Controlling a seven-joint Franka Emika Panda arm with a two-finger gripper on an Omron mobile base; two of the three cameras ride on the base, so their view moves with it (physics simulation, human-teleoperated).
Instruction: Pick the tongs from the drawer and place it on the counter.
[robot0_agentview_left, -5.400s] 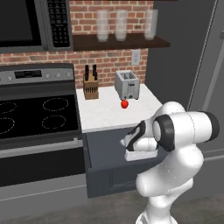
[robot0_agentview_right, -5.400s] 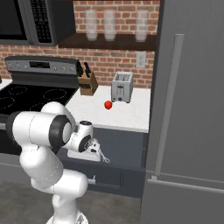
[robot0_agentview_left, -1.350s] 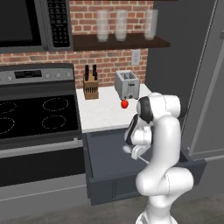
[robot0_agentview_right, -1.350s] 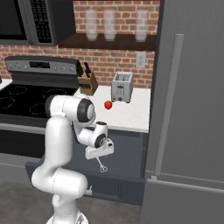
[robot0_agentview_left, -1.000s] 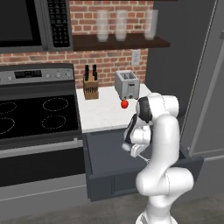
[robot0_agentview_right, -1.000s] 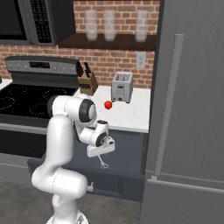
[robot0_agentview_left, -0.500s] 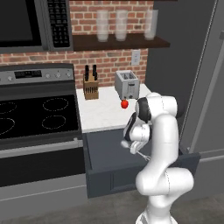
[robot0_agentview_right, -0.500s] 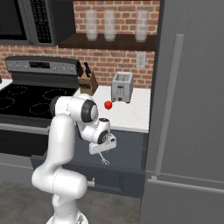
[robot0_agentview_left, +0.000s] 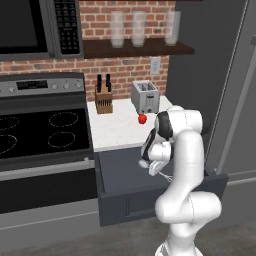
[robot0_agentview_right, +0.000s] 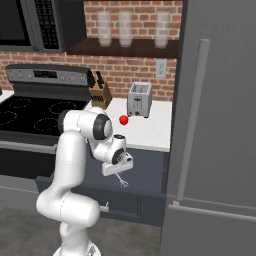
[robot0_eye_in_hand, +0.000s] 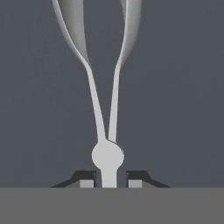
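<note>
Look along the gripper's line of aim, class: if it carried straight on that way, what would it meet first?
The gripper is shut on the tongs, which run ahead of it. Beyond them lies the flat dark floor of the drawer, so that would probably be met first, though the gap left is hard to judge.

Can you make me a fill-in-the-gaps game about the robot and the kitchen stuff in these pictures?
1. The gripper is shut on the silvery ____.
2. The open drawer is dark ____.
3. On the counter, the small round fruit is coloured ____.
4. The toaster stands to the right of the wooden knife ____.

Missing words: tongs, grey, red, block
</note>
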